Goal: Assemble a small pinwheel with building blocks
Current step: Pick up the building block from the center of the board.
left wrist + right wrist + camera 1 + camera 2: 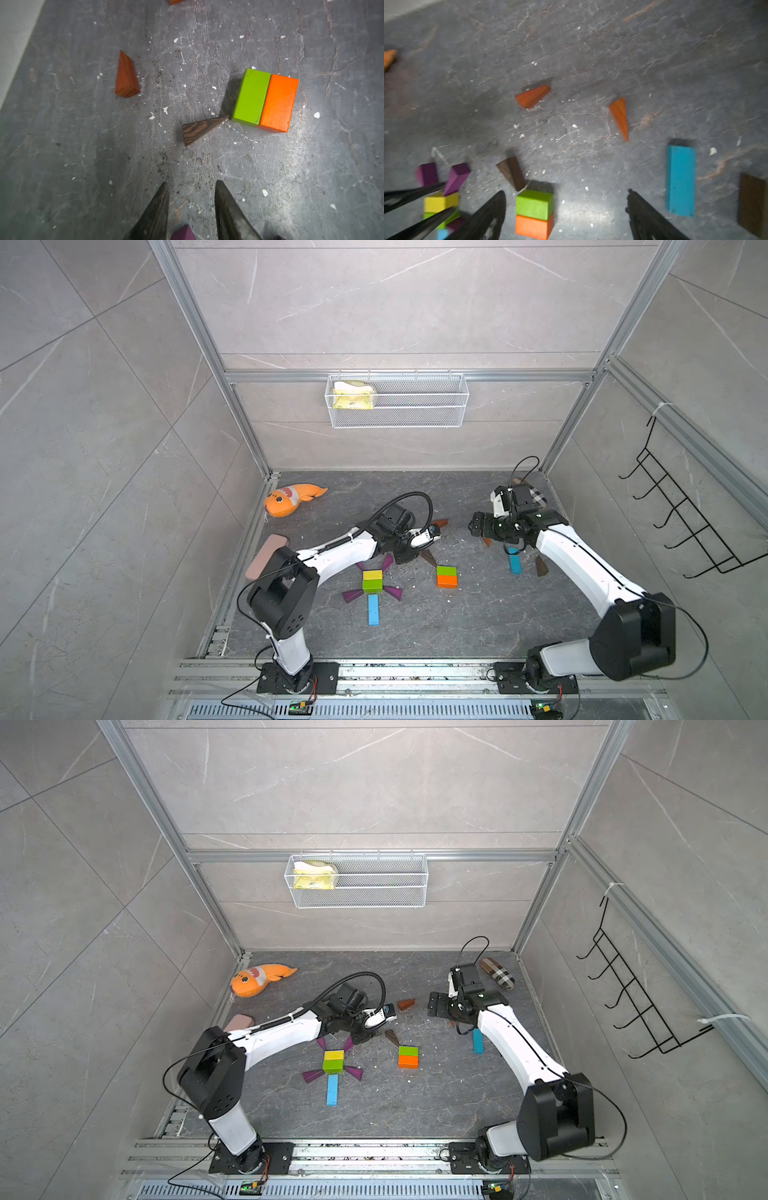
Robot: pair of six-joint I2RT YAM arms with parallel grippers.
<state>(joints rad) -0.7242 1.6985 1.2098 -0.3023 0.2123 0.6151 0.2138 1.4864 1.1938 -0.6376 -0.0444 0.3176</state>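
Observation:
In both top views a yellow block [372,575] and a green block [372,585] lie together, with a light-blue bar [373,609] below them and purple wedges [392,592] around them. My left gripper [405,559] [191,182] hovers at their far side, open. A purple wedge [182,233] lies on the floor below its fingers, by the yellow block. A dark brown wedge [202,129] touches the green-and-orange block pair [446,576]. My right gripper [473,526] [566,192] is open and empty above the floor. Beside it lie a second blue bar [681,180] and an orange wedge [619,116].
An orange plush fish [291,499] and a pink case [266,556] lie at the left. A plaid case [497,973] sits in the far right corner. Another brown wedge [541,566] lies by the right arm. A wire basket [397,400] and a black hook rack [685,522] hang on the walls.

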